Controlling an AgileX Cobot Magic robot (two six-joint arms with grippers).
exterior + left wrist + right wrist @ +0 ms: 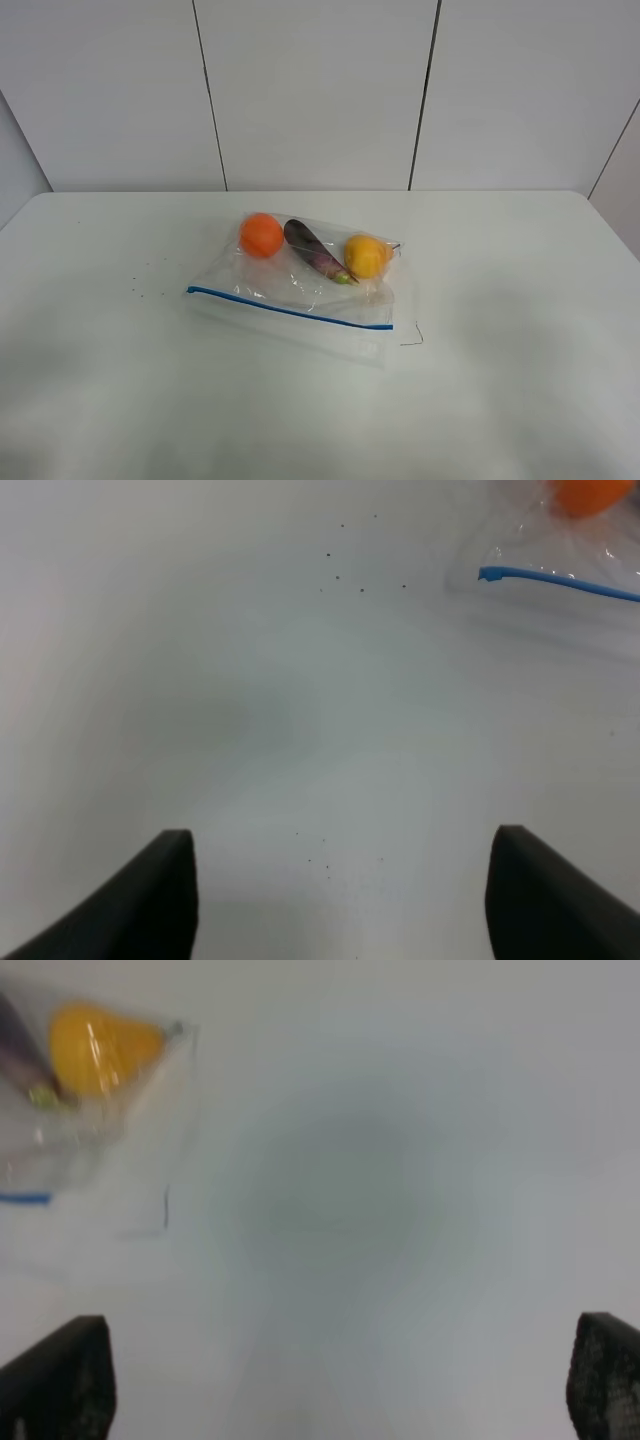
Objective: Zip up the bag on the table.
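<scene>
The clear bag (300,290) lies flat in the middle of the white table (520,300), with an orange fruit (261,235), a purple vegetable (315,252) and a yellow fruit (366,255) inside. Its blue zip strip (290,308) runs along the near edge. No arm shows in the high view. The left gripper (340,880) is open over bare table, with the zip strip's end (490,574) and the orange fruit (590,495) well ahead of it. My right gripper (340,1380) is also open, apart from the bag's corner (110,1110) holding the yellow fruit (100,1045).
Small dark specks (140,280) dot the table left of the bag. A thin dark thread (412,338) lies by the bag's right corner. White wall panels (320,90) stand behind the table's far edge.
</scene>
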